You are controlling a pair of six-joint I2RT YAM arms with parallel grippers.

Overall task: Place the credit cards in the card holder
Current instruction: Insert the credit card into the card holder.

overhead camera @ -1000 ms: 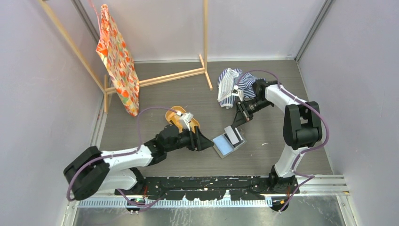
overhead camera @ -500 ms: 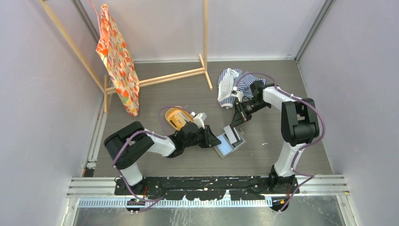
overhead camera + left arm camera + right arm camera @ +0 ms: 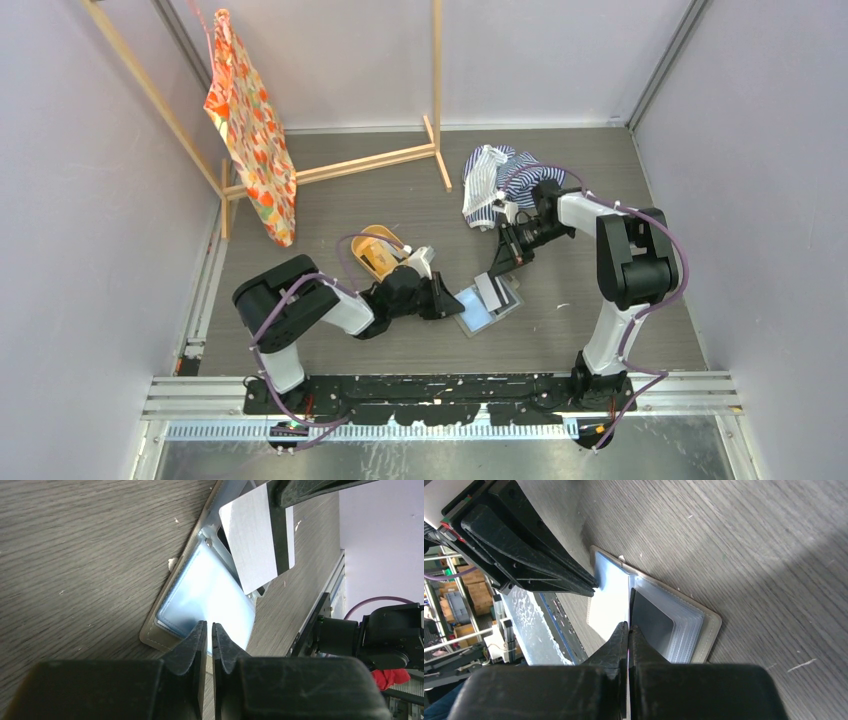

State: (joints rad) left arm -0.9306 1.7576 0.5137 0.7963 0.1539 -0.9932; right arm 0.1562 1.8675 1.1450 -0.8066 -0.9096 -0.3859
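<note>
Though edge-on, card (image 3: 630, 607) between right fingers (image 3: 616, 645)

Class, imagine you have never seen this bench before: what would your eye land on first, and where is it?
The open card holder, glowing pale blue inside, lies mid-table with both arms reaching to it: the right claw pinches a white card over its sleeves, the left claw at its edge. At the far left, a bright orange patterned cloth hangs from a wooden rack.

Left tool (image 3: 210, 627) closed in — at card holder (image 3: 207, 592) edge.
</note>
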